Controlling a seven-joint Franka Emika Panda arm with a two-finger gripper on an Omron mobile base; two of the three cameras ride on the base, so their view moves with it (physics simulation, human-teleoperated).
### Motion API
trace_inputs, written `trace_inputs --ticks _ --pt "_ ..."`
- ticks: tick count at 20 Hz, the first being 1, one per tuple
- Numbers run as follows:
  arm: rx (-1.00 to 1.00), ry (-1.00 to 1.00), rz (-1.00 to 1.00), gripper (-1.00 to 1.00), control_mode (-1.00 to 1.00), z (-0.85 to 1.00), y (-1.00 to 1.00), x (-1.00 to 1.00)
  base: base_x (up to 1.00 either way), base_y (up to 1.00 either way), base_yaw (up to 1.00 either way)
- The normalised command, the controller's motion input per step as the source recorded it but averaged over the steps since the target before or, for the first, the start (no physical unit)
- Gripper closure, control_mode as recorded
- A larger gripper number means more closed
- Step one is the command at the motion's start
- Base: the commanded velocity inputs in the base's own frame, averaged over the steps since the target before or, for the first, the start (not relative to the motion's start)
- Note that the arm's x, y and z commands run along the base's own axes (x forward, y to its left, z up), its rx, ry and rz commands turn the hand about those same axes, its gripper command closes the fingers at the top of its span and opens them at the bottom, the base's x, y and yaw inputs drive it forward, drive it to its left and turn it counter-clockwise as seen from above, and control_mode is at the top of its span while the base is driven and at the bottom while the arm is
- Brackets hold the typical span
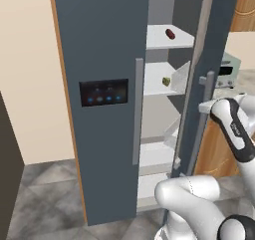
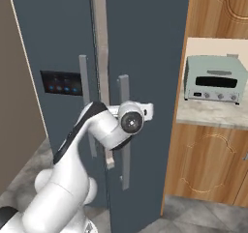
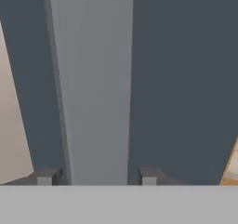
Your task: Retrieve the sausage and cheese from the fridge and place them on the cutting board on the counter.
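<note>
I see the arm bent at the elbow, reaching level toward the right door handle point(image 1: 208, 84) of the fridge point(image 1: 102, 45). Gripper point(image 3: 96, 175): fingers spread wide, straddling the handle; contact unclear. Door ajar. Sausage point(image 1: 170, 33) on an upper shelf, cheese point(image 1: 166, 81) one shelf below. Cutting board hidden. Toaster oven point(image 2: 216, 78) on the counter point(image 2: 213, 112); grey tiled floor point(image 1: 45, 204).

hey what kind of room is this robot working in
Most likely a home kitchen: a tall two-door fridge with food on its shelves, a toaster oven on a stone counter, and wooden cabinets.
</note>
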Motion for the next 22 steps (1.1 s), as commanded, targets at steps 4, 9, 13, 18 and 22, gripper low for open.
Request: trace_inputs --ticks 4,9,13,18,22 --pt "-0.1 0.06 0.17 1.0 -1.0 -0.38 -0.95 -0.71 0.0 0.0 0.0" --pt "-0.05 0.05 0.2 1.0 -1.0 -0.46 -0.78 -0.58 0.0 0.0 0.0" --pt "0.0 0.06 0.29 -1.0 -1.0 -0.5 -0.11 -0.08 0.0 0.0 0.0" --pt "0.02 0.01 0.04 -1.0 -1.0 -0.11 0.0 -0.19 0.0 0.0 0.0" --pt "0.0 -0.14 -0.08 -1.0 -1.0 0.05 0.0 -0.68 0.0 0.0 0.0"
